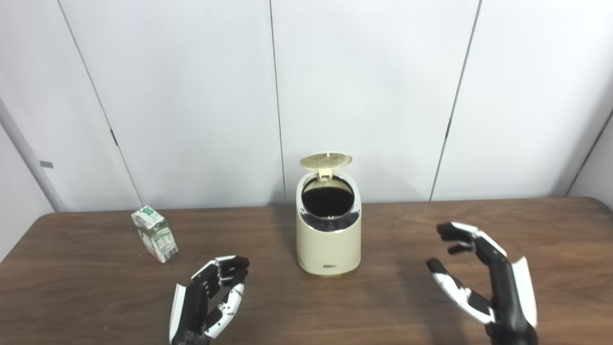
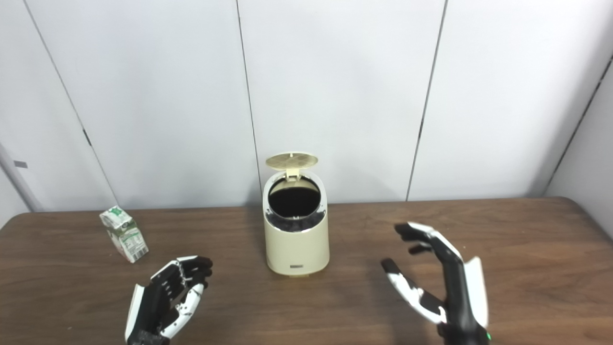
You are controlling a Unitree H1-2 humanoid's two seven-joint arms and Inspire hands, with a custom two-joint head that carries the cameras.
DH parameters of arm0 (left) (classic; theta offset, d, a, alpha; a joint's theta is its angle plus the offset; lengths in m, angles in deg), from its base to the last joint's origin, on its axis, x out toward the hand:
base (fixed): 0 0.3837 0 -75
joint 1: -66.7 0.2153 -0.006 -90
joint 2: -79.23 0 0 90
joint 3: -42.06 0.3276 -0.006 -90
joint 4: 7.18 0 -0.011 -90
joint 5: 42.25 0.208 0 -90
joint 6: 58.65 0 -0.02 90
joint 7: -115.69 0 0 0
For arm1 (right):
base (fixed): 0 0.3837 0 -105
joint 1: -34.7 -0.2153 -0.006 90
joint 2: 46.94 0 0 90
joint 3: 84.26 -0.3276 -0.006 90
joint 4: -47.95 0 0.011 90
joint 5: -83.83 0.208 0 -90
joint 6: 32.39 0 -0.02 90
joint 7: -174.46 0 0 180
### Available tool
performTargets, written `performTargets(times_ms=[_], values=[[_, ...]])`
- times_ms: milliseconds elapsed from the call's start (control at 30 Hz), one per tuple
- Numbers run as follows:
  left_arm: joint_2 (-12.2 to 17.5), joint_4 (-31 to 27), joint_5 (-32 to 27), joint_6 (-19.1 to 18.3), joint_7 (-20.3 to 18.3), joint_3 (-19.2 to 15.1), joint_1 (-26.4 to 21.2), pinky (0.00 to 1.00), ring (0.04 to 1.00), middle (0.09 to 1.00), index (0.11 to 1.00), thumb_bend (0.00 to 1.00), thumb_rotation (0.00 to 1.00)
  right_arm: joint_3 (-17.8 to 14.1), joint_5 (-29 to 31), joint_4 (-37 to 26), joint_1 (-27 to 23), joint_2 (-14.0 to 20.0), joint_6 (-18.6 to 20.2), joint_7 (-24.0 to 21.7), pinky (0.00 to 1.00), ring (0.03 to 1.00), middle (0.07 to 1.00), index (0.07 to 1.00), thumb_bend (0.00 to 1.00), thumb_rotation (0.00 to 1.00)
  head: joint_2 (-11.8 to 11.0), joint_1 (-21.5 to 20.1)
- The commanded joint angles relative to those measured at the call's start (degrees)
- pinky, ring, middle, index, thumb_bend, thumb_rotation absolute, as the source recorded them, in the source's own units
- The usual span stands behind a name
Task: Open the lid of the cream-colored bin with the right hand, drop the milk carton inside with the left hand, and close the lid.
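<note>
One cream-colored bin (image 1: 328,235), one milk carton (image 1: 155,233), two robot hands, one table (image 1: 527,230)

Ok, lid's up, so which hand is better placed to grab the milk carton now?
Left. The left hand is empty and on the same side of the bin as the milk carton. The right hand, also empty, would have to cross past the bin.
</note>
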Motion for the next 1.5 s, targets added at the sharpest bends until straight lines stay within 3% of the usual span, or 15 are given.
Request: performTargets(times_ms=[0, 167, 267, 433, 600, 867, 1000, 1067, 1133, 1167, 1200, 1267, 1333, 1467], values=[[0.8, 0.75, -0.34, 1.78, 0.36, -0.32, -0.22, 0.56, 0.645, 0.666, 0.643, 0.21, 0.21, -0.49, 1.58, -0.36, 0.59, -0.53, -2.04, -0.55, 0.55, 0.661, 0.674, 0.65, 0.29, 0.35, 0.0, -0.58], [1.01, 0.74, -0.12, 1.31, 0.4, -0.44, -0.29, 0.55, 0.638, 0.661, 0.64, 0.21, 0.19, -1.35, 0.04, 1.08, 1.53, -1.02, -3.43, 0.08, 0.55, 0.649, 0.67, 0.65, 0.26, 0.29, -0.11, -1.11], [1.27, 0.97, -0.85, 1.73, 0.01, -0.36, -0.38, 0.55, 0.639, 0.663, 0.643, 0.21, 0.17, -1.8, -0.04, 2.42, 1.29, -0.83, -3.89, -0.11, 0.55, 0.655, 0.671, 0.654, 0.26, 0.38, -0.11, -1.03], [1.46, 1.22, -1.39, 2.24, 0.0, -0.34, -0.45, 0.55, 0.633, 0.658, 0.64, 0.21, 0.16, -2.73, -1.94, 4.39, 0.88, -0.77, -2.77, -0.09, 0.58, 0.657, 0.664, 0.649, 0.26, 0.37, 0.02, -1.35], [1.64, 0.92, -0.94, 2.54, 0.14, -0.12, -0.18, 0.55, 0.631, 0.657, 0.641, 0.21, 0.15, -3.32, -4.59, 5.35, 0.8, -0.75, -1.49, 0.21, 0.58, 0.655, 0.668, 0.648, 0.29, 0.43, 0.34, -0.9], [1.67, -0.17, -0.9, 2.59, 0.49, -0.41, 0.43, 0.55, 0.633, 0.656, 0.636, 0.22, 0.18, -3.4, -4.94, 5.3, 0.98, -1.12, -2.34, 0.47, 0.56, 0.655, 0.67, 0.652, 0.27, 0.35, 0.59, -0.71], [1.12, -4.9, -3.16, 1.0, 0.49, -1.43, 0.76, 0.54, 0.625, 0.646, 0.633, 0.23, 0.19, -3.58, -4.62, 4.18, 1.19, -1.52, -1.64, 0.26, 0.56, 0.67, 0.676, 0.656, 0.26, 0.34, 0.75, -1.12], [2.47, -9.95, -6.49, -0.74, -1.55, -1.47, 0.32, 0.55, 0.63, 0.651, 0.644, 0.29, 0.26, -3.97, -3.99, 4.11, 1.19, -1.61, -1.69, 0.31, 0.56, 0.667, 0.673, 0.651, 0.27, 0.34, 0.71, -0.96], [4.69, -14.45, -11.22, -3.91, -4.59, -1.16, -0.29, 0.57, 0.658, 0.684, 0.676, 0.43, 0.34, -4.3, -3.87, 4.54, 1.04, -1.37, -2.41, 0.47, 0.55, 0.655, 0.667, 0.643, 0.28, 0.33, 0.62, -0.55], [6.17, -17.13, -12.73, -5.7, -5.83, -1.29, -0.82, 0.58, 0.671, 0.7, 0.691, 0.52, 0.36, -4.45, -3.66, 4.78, 0.97, -1.22, -2.67, 0.42, 0.55, 0.653, 0.666, 0.639, 0.28, 0.33, 0.6, -0.34], [7.1, -18.91, -13.6, -6.98, -6.58, -1.43, -1.16, 0.6, 0.689, 0.724, 0.731, 0.71, 0.42, -4.55, -3.48, 4.94, 0.93, -1.13, -2.83, 0.37, 0.54, 0.654, 0.67, 0.637, 0.28, 0.33, 0.61, -0.22], [9.99, -23.09, -13.78, -8.7, -7.79, -2.16, -2.73, 0.62, 0.714, 0.754, 0.778, 0.81, 0.47, -4.71, -3.17, 4.79, 0.96, -1.05, -2.21, -0.06, 0.54, 0.659, 0.673, 0.64, 0.27, 0.33, 0.54, 0.91], [11.85, -25.64, -13.26, -9.76, -8.09, -2.98, -4.26, 0.64, 0.731, 0.775, 0.812, 0.84, 0.49, -4.83, -3.0, 4.75, 0.96, -0.96, -1.84, -0.33, 0.55, 0.664, 0.675, 0.643, 0.26, 0.32, 0.38, 1.51], [17.01, -30.07, -10.37, -14.69, -6.09, -8.7, -10.46, 0.66, 0.737, 0.784, 0.826, 0.75, 0.45, -4.89, -2.11, 5.62, 0.7, -0.71, -2.76, -0.59, 0.57, 0.673, 0.673, 0.644, 0.26, 0.28, -0.01, 2.67]])
